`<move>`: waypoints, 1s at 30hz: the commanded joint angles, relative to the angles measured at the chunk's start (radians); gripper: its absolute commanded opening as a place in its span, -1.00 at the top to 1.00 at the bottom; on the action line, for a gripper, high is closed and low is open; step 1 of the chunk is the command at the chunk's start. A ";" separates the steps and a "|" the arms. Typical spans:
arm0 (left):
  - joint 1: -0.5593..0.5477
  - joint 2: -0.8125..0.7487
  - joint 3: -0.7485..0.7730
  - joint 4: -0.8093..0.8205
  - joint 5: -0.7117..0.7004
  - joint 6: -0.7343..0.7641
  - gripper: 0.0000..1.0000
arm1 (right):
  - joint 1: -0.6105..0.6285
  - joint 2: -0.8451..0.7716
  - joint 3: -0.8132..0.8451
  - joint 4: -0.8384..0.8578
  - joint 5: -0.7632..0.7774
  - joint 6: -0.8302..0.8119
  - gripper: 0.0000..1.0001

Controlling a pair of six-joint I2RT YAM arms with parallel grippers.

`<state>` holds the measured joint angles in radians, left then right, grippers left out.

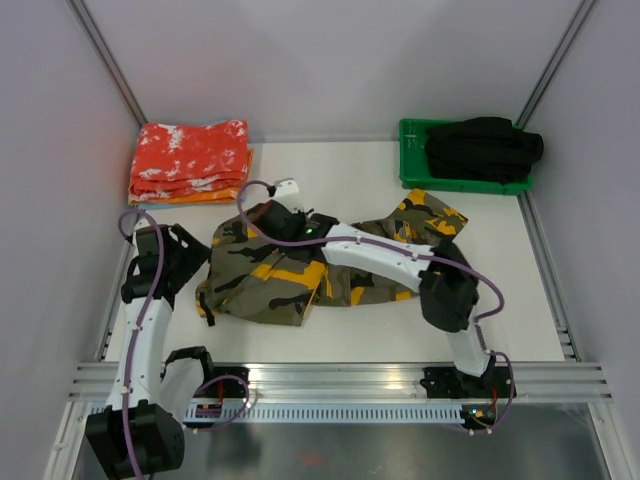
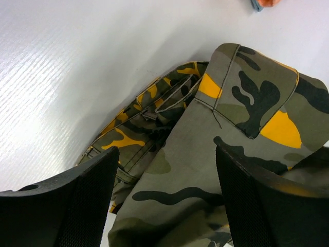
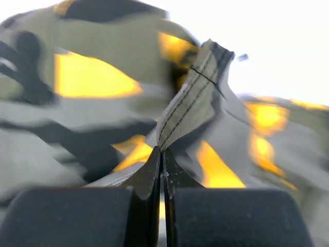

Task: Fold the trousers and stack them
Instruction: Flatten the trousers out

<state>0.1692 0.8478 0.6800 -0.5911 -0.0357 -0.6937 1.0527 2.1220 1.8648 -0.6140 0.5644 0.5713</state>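
1. I am seeing the trousers (image 1: 300, 268) lying bunched across the middle of the table (image 1: 380, 325), running from beside the left arm toward the green tray (image 1: 410, 155).
2. The right gripper (image 3: 162, 159) is reaching across to their far left part, its 2 fingers pinching tight on a raised, stitched ridge of the camouflage cloth.
3. The left gripper (image 2: 165, 154) is hanging over the trousers' left edge with its 2 fingers spread wide, gripping nothing.
4. A black garment (image 1: 485, 148) is sitting in the tray, and folded red-orange cloths (image 1: 190, 160) are lying at the far left corner.
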 commanded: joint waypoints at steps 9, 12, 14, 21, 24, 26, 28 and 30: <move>0.007 0.030 0.055 0.106 0.174 0.034 -0.64 | -0.279 -0.862 -0.726 -0.062 0.107 0.107 0.99; 0.009 0.036 0.073 0.108 0.194 0.039 -0.65 | -0.426 -0.992 -0.771 -0.121 0.123 0.065 1.00; 0.007 0.039 0.082 0.125 0.224 0.039 -0.71 | -0.477 -1.048 -0.768 -0.153 0.150 0.038 1.00; 0.004 0.085 0.075 0.215 0.385 0.007 -0.81 | -0.711 -1.088 -0.812 -0.179 0.071 0.013 1.00; -0.004 0.093 0.075 0.198 0.370 0.020 -0.81 | -0.857 -1.047 -0.881 -0.165 0.017 0.036 1.00; -0.004 0.083 0.076 0.177 0.332 0.037 -0.81 | -0.943 -1.062 -0.923 -0.106 -0.032 0.029 1.00; -0.004 0.080 0.075 0.160 0.304 0.057 -0.81 | -1.094 -1.103 -0.964 -0.044 -0.153 -0.001 1.00; -0.005 0.086 0.069 0.177 0.306 0.062 -0.82 | -1.200 -1.117 -0.978 -0.021 -0.274 -0.027 0.99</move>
<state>0.1680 0.9398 0.7212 -0.4343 0.2859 -0.6750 -0.0326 1.0618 0.8867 -0.7116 0.4519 0.5884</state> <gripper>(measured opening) 0.906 0.007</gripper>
